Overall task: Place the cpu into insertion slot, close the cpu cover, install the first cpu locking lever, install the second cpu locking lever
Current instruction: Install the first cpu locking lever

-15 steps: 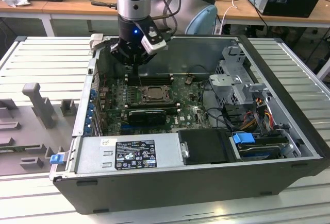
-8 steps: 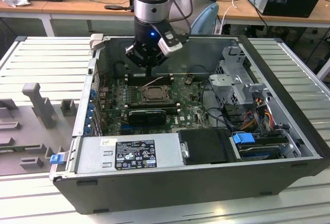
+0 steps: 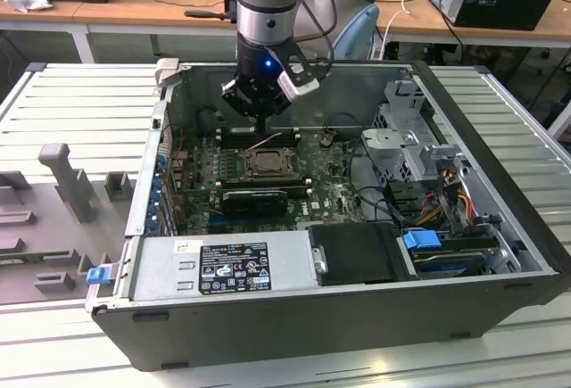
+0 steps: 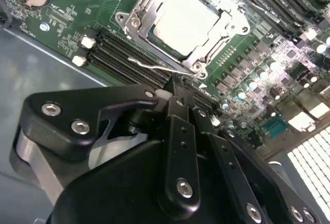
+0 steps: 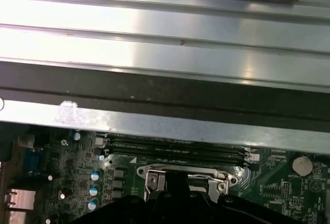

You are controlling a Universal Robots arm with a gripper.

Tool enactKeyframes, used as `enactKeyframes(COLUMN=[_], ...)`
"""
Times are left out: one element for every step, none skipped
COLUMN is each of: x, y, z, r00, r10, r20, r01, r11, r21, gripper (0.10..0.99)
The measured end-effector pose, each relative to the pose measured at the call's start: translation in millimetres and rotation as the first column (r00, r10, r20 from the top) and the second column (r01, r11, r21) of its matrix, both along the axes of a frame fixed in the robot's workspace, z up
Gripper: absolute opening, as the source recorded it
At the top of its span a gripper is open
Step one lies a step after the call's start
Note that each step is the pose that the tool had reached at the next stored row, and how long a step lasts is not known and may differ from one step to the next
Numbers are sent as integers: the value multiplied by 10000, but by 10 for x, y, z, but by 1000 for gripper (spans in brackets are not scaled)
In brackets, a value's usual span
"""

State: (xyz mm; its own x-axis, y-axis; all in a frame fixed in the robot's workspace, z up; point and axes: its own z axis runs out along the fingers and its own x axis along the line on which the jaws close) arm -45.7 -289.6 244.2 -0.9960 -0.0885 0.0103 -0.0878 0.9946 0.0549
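The cpu point(image 4: 188, 20), a pale silvery square, lies in the insertion slot point(image 3: 266, 163) on the green board. The silvery cpu cover point(image 4: 135, 14) lies down flat around it. A thin wire locking lever point(image 4: 152, 65) stands raised from the socket's edge, its free end out over the black memory slots. In the exterior view my gripper point(image 3: 260, 119) hangs just behind the socket, over the memory slots. Its fingers look shut, and the tips of my gripper point(image 4: 178, 91) reach down close to the lever's end. I cannot tell whether they touch it.
The socket sits inside an open computer case point(image 3: 134, 218) lying on a slatted metal table. Black memory slots point(image 5: 175, 149) run along the far case wall point(image 5: 165, 87). A drive cage point(image 3: 410, 134) with cables stands on the exterior view's right, and a power supply point(image 3: 223, 268) lies in front.
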Motion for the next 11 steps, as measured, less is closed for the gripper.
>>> enactKeyframes(x=[4,8,11,12,14,16,19,24,33,45,63], y=[0,0,-1,-1,0,1,1,1,3,5,8], z=[-17,-29,-33,-35,-38,-46,-59,-71,-91,-104,-117], r00=[10000,10000,10000,10000,10000,10000,10000,10000,10000,10000,10000], r10=[3,1,0,0,-1,1,1,1,0,0,0], r20=[-1,1,-1,-1,0,2,1,0,0,1,0], r01=[-3,-1,0,0,1,-1,-1,-1,0,0,0], r11=[10000,10000,10000,9999,9998,9997,9997,9997,9997,9997,9997], r21=[1,6,37,127,210,241,242,241,242,243,241], gripper=[106,106,106,106,106,106,106,106,106,106,106])
